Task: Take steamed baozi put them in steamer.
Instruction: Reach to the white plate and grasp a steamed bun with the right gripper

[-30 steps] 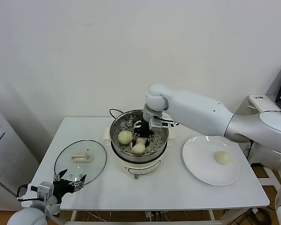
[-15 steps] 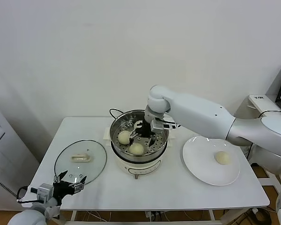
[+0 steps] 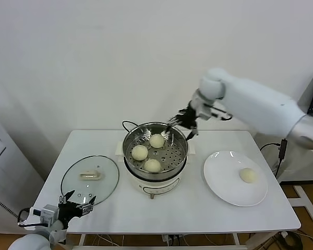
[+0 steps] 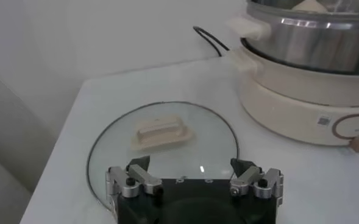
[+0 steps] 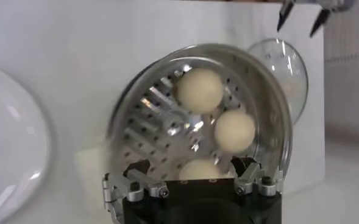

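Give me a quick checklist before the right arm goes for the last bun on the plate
1. Right gripper empty and open: ok, it hangs above the far rim of the steamer.
2. Baozi already in the steamer: ok, three lie on the perforated floor.
3. Last baozi on the plate: ok, alone and unobstructed.
4. Free space in the steamer: ok, the right part of the floor is bare.
5. Glass lid off: ok, flat on the table.
6. Left gripper out of the way: ok, open at the table's near left edge.
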